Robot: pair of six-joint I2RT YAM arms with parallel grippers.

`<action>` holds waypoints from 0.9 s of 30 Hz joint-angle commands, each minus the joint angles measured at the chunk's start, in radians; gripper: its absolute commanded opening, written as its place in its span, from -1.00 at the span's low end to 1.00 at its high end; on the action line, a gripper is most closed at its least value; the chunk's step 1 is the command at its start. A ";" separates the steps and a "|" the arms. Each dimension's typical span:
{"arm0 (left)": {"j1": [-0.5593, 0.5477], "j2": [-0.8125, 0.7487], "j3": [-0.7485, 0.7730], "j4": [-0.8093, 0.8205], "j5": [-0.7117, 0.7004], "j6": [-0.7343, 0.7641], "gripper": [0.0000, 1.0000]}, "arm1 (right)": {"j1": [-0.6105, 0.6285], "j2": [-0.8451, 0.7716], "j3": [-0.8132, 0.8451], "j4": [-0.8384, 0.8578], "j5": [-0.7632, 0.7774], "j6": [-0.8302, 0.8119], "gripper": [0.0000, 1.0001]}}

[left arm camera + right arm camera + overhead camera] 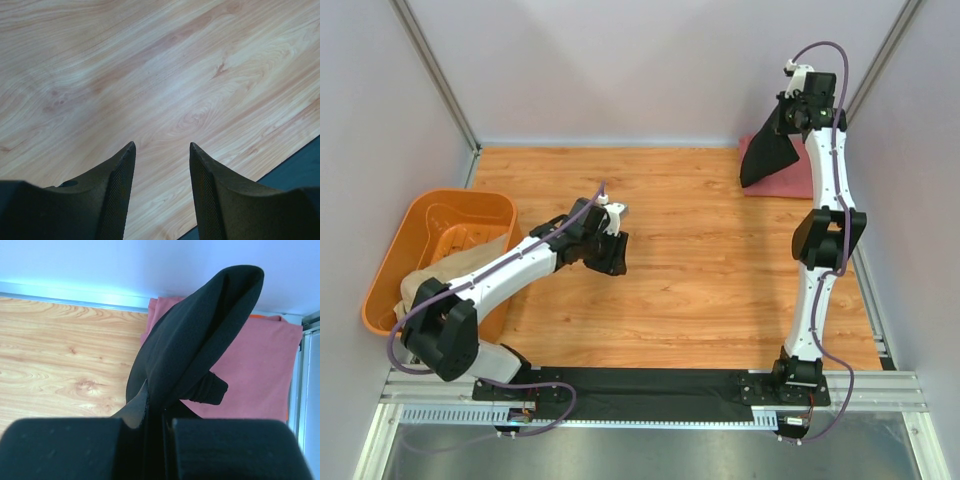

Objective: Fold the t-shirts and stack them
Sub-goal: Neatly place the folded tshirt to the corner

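My right gripper is shut on the folded black t-shirt and holds it in the air at the table's far right corner; the cloth hangs over the pinkish-red t-shirt, which lies flat there. In the right wrist view the black t-shirt rises from my gripper, with the pinkish-red t-shirt behind it. My left gripper is open and empty above bare wood left of centre; it also shows in the left wrist view. A tan t-shirt lies inside the tub.
The orange plastic tub stands at the table's left edge. A black mat runs along the near edge between the arm bases. White walls and metal posts enclose the table.
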State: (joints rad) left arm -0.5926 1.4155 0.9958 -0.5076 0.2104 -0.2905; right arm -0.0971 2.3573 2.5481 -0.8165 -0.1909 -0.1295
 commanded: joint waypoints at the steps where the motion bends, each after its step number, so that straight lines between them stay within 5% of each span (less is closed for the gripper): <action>1: 0.011 0.013 0.044 0.011 0.037 -0.012 0.09 | -0.006 0.008 0.063 0.096 -0.018 -0.033 -1.00; 27: 0.022 0.123 0.079 -0.014 0.104 -0.036 0.08 | -0.147 0.172 0.072 0.172 -0.105 -0.038 -1.00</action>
State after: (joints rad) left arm -0.5751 1.5318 1.0271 -0.5144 0.2874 -0.3111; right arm -0.2302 2.4981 2.5710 -0.7044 -0.2771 -0.1478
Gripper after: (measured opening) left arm 0.543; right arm 0.030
